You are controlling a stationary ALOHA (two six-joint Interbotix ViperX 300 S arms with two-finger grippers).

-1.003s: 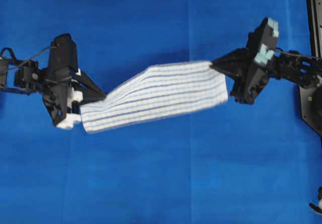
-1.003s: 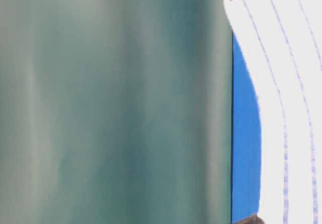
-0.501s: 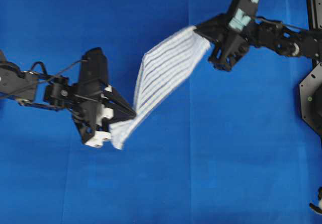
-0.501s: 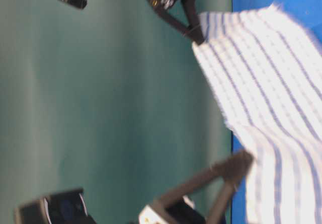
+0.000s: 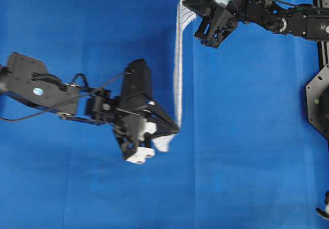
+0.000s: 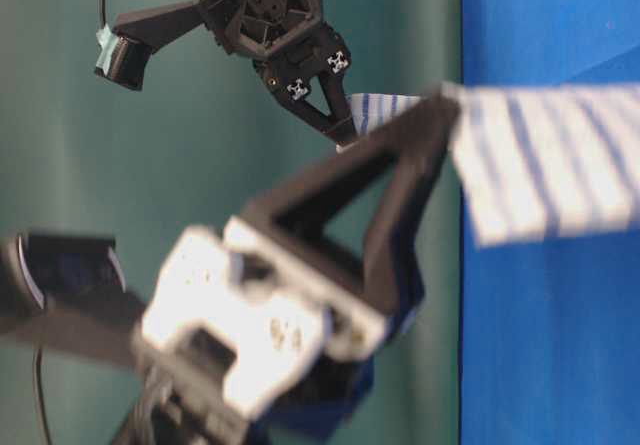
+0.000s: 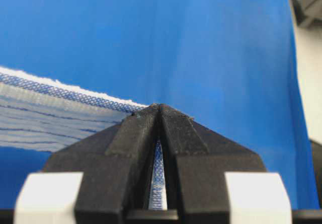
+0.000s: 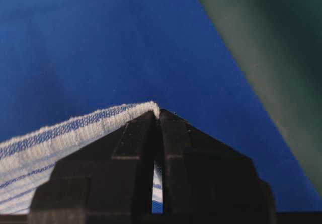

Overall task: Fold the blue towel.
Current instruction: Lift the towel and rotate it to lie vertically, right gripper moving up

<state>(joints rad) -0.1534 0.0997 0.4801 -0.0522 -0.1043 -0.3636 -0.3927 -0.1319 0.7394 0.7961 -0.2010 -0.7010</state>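
The blue towel (image 5: pixel 178 69), white with thin blue stripes, hangs in the air as a narrow band stretched between both arms, seen nearly edge-on from above. My left gripper (image 5: pixel 177 129) is shut on its near end at mid-table; cloth shows between the closed fingers (image 7: pixel 159 114). At the far top, my right gripper (image 5: pixel 186 3) is shut on the other end, and the towel's hem (image 8: pixel 75 126) runs off left from its tips (image 8: pixel 157 114). In the table-level view the towel (image 6: pixel 545 170) spans right, with the left gripper's body large and blurred in front.
The plain blue table covering (image 5: pixel 247 152) lies under everything. A black metal frame (image 5: pixel 321 59) runs along the right edge. A dark green wall (image 8: pixel 271 43) stands beyond the table's far side.
Both arms swung the held towel round: the left gripper moved right toward the middle, the right gripper moved up and left to the far edge. The towel now runs near-to-far instead of left-to-right.
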